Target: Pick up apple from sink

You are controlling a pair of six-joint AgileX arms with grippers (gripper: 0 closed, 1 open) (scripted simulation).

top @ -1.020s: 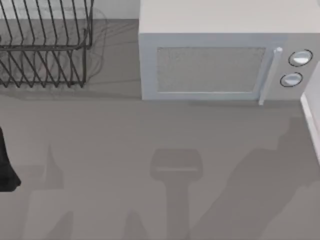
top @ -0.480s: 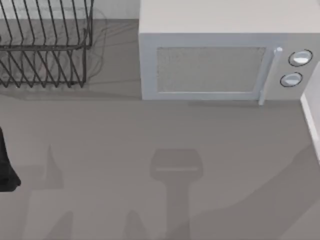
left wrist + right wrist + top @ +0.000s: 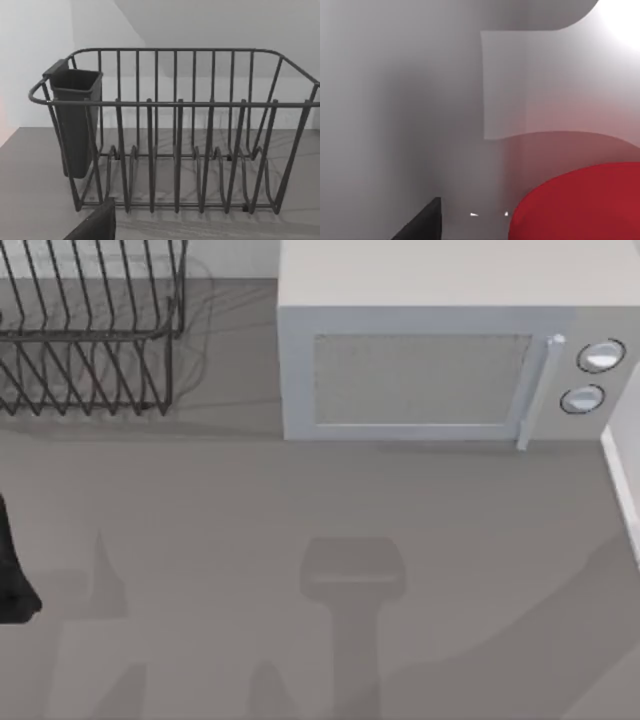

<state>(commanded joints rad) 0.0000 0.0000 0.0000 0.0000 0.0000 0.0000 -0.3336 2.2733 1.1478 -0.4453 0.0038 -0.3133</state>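
Note:
The apple (image 3: 580, 205) is a bright red rounded shape close in the right wrist view. It lies against the pale grey wall of the sink (image 3: 410, 100), which picks up a red glow from it. One dark finger (image 3: 422, 225) of my right gripper shows beside the apple, with a gap between them. My left arm (image 3: 12, 570) is parked at the table's far left edge in the top view, and one of its dark fingers (image 3: 97, 225) shows in the left wrist view.
A black wire dish rack (image 3: 90, 350) stands at the back left, with a dark utensil cup (image 3: 75, 120) hung on one end. A grey microwave (image 3: 440, 360) takes up the back middle and right. A pale edge (image 3: 622, 480) runs along the right side.
The arm shadow on the right of the table dropped lower toward the front right a second ago and has held since. The left arm has not moved.

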